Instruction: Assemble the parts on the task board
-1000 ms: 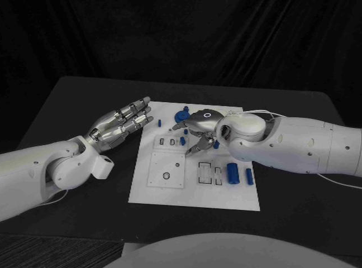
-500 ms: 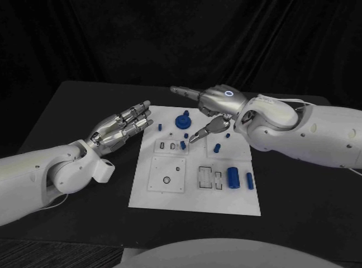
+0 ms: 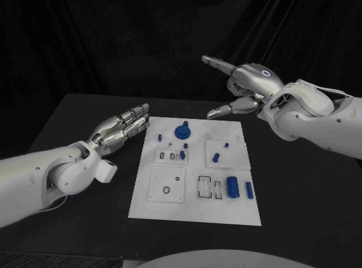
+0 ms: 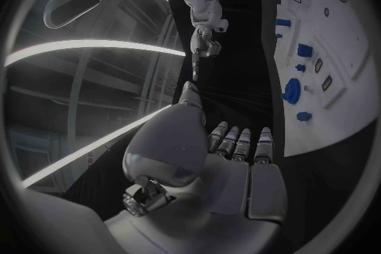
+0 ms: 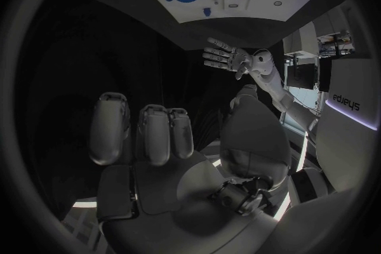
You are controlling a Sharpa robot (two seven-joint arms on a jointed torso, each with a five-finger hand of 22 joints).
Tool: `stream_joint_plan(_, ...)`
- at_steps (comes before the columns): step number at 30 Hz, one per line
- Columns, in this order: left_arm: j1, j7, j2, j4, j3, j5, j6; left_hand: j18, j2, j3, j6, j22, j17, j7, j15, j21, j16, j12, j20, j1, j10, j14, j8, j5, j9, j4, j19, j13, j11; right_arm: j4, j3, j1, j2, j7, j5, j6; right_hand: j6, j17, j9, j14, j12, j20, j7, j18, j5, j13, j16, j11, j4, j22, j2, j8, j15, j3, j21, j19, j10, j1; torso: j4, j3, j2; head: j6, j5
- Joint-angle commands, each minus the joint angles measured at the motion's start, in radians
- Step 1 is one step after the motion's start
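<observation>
Now the flat white task board (image 3: pixel 193 206) is seen in the middle of the matte black table (image 3: pixel 76 139), with small blue parts (image 3: pixel 232 187) on it, cylinders and one round knob (image 3: pixel 182 132). Nothing is held: the shiny left hand (image 3: pixel 120 127) is stretched flat beside the board, the right hand (image 3: pixel 244 89) is raised above its far edge, index finger and thumb extended, other fingers curled

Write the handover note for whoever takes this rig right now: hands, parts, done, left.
Left hand: open, empty, hovering beside the task board's left edge.
Right hand: raised above the board's far end, index finger and thumb extended, other fingers curled, holding nothing.
Parts: round blue knob at the far end; two blue cylinders lying at the near right; small blue pieces mid-board.
Done: cannot tell which parts are seated.
Left: the lying cylinders look unplaced; the empty slots beside them remain.
</observation>
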Motion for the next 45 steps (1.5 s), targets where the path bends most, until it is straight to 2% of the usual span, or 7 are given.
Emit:
stream_joint_plan(1, 0.024, -0.111, -0.004, 0.001, 0.002, -0.013, -0.063, -0.013, -0.026, -0.035, 0.021, 0.021, 0.058, 0.017, 0.056, 0.035, 0.109, 0.123, 0.04, -0.049, 0.166, 0.157, 0.008, -0.042, 0.004, 0.001, 0.053, 0.05, 0.078, -0.027, 0.001, -0.004, 0.006, 0.096, 0.096, -0.1, 0.144, 0.143, 0.027, 0.078, 0.022, -0.005, 0.083, -0.002, 0.014, 0.168, 0.006, 0.011, -0.002, 0.186, 0.032, 0.043, -0.002, 0.04, 0.047, 0.022, 0.042, 0.026, -0.0091, 0.0124, -0.027, -0.014, -0.001)
stream_joint_plan(3, 0.043, -0.184, -0.004, -0.005, 0.002, -0.066, -0.036, -0.025, -0.038, -0.032, 0.043, 0.045, 0.094, 0.037, 0.095, 0.079, 0.201, 0.224, 0.065, -0.04, 0.279, 0.279, 0.015, -0.037, 0.008, -0.001, 0.125, 0.087, 0.113, -0.043, 0.001, -0.014, 0.011, 0.14, 0.123, -0.127, 0.548, 0.135, 0.1, 0.079, 0.035, 0.018, 0.137, -0.01, -0.013, 0.181, 0.0, 0.054, -0.005, 0.194, 0.196, 0.18, 0.035, 0.147, 0.067, 0.033, 0.055, 0.118, -0.0149, 0.02, -0.042, -0.017, 0.004)
stream_joint_plan(7, 0.081, -0.341, 0.015, -0.017, 0.002, -0.223, 0.018, -0.023, -0.048, -0.034, 0.107, 0.138, 0.162, 0.084, 0.117, 0.271, 0.406, 0.397, 0.093, -0.057, 0.414, 0.528, 0.033, -0.046, 0.016, 0.0, 0.471, 0.151, 0.141, -0.061, 0.001, -0.042, 0.012, 0.191, 0.151, -0.168, 0.81, 0.164, 0.147, 0.09, 0.098, 0.044, 0.16, -0.027, 0.103, 0.263, 0.039, 0.088, -0.029, 0.223, 0.267, 0.283, 0.068, 0.195, 0.152, 0.066, 0.105, 0.228, -0.0332, 0.034, -0.069, -0.046, 0.005)
stream_joint_plan(15, 0.17, -0.692, 0.085, -0.02, 0.002, -0.378, 0.165, 0.007, -0.047, -0.041, 0.515, 0.252, 0.482, 0.167, 0.03, 0.489, 1.008, 0.935, 0.04, 0.003, 0.569, 0.715, 0.181, 0.1, 0.067, -0.004, 0.775, 0.504, 0.063, -0.07, 0.001, -0.099, -0.004, 0.144, 0.107, -0.142, 0.996, 0.183, 0.349, 0.092, 0.098, 0.023, 0.087, -0.033, 0.196, 0.263, 0.069, 0.041, -0.014, 0.235, 0.273, 0.471, 0.027, 0.244, 0.196, 0.078, 0.105, 0.426, -0.077, 0.06, -0.111, -0.074, -0.002)
stream_joint_plan(23, 0.223, -0.886, 0.18, -0.059, 0.002, -0.505, 0.231, -0.057, -0.026, -0.03, 0.624, 0.926, 1.551, 0.165, -0.014, 1.183, 1.536, 1.509, -0.032, -0.026, 1.469, 1.53, 0.313, 0.069, 0.153, -0.011, 0.946, 1.539, 0.017, -0.079, 0.001, -0.139, -0.006, 0.079, 0.086, -0.07, 0.96, 0.168, 0.44, 0.089, 0.098, 0.019, 0.085, -0.03, 0.212, 0.263, 0.06, 0.033, -0.012, 0.231, 0.29, 0.513, 0.021, 0.246, 0.186, 0.073, 0.105, 0.422, -0.115, 0.0806, -0.14, -0.074, 0.003)
stream_joint_plan(28, 0.23, -0.946, 0.238, -0.089, 0.002, -0.682, 0.269, -0.112, -0.025, -0.036, 0.709, 1.332, 1.551, 0.121, -0.054, 1.446, 1.536, 1.51, -0.045, -0.085, 1.47, 1.53, 0.398, 0.05, 0.25, -0.008, 1.292, 1.539, -0.024, -0.064, 0.001, -0.146, -0.012, 0.067, 0.083, -0.055, 0.938, 0.164, 0.537, 0.088, 0.098, 0.015, 0.078, -0.03, 0.229, 0.263, 0.06, 0.027, -0.012, 0.23, 0.291, 0.564, 0.016, 0.242, 0.186, 0.072, 0.105, 0.418, -0.1328, 0.0899, -0.146, -0.074, 0.011)
stream_joint_plan(45, 0.23, -1.092, 0.354, -0.202, 0.002, -0.856, 0.339, -0.134, -0.018, -0.005, 0.75, 1.433, 1.551, 0.031, -0.141, 1.491, 1.536, 1.51, -0.127, -0.235, 1.47, 1.53, 0.679, -0.037, 0.687, -0.008, 1.405, 1.539, -0.113, -0.026, 0.001, -0.149, -0.033, 0.044, 0.079, -0.037, 0.916, 0.151, 0.604, 0.086, 0.098, 0.012, 0.076, -0.027, 0.237, 0.263, 0.052, 0.024, -0.011, 0.226, 0.294, 0.586, 0.014, 0.237, 0.174, 0.067, 0.105, 0.401, -0.1394, 0.0955, -0.143, -0.074, 0.057)
